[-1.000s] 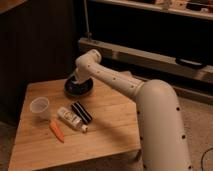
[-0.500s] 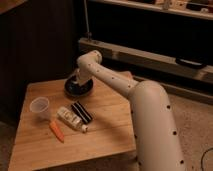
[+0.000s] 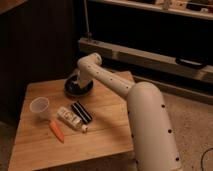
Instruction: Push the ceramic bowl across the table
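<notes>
The glossy black ceramic bowl (image 3: 76,89) sits near the far edge of the light-wood table (image 3: 105,131), partly hidden behind my white arm. My gripper (image 3: 79,81) reaches down into or against the bowl at its right side. Its tips are hidden by the wrist and the bowl's rim.
A translucent white plastic cup (image 3: 39,108) stands at the table's left. An orange carrot (image 3: 57,130), a white packet (image 3: 70,119) and a dark striped bar (image 3: 81,112) lie in the middle. A dark cabinet (image 3: 40,40) stands behind; a shelf rail (image 3: 150,55) runs at the back right.
The arm has swung slightly and the gripper has come down a little; the bowl stays near the far edge with the gripper at it.
</notes>
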Robot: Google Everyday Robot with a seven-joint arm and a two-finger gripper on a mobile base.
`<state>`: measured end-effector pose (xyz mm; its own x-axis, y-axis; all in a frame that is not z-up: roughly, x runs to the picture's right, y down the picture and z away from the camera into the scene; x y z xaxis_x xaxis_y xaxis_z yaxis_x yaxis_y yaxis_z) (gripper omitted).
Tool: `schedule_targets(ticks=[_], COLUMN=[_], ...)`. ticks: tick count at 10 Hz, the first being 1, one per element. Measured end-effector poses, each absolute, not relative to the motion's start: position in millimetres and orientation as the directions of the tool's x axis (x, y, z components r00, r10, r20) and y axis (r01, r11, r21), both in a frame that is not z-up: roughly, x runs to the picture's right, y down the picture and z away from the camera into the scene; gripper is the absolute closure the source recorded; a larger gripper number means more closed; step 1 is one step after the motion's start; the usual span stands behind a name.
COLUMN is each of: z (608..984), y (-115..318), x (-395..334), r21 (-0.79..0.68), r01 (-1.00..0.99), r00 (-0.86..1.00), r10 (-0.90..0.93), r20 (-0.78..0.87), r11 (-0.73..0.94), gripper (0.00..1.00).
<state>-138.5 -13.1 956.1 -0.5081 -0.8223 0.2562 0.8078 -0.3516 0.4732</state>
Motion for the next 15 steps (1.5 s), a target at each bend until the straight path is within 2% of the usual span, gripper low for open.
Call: schedule_targets(ticks=[7, 12, 15], z=[956.1, 916.3, 890.0], y=[24.3, 48.2, 93.5], x=[-124.4, -109.1, -89.1], r21=[0.473, 0.498, 0.509], r01=[0.814, 0.781, 0.781], r00=[-0.515, -0.584, -0.597], r10=[-0.795, -0.722, -0.671], r20=[0.321, 0.37, 0.44], r11=[-0.336, -0.377, -0.361], gripper=[1.0, 1.0, 1.0])
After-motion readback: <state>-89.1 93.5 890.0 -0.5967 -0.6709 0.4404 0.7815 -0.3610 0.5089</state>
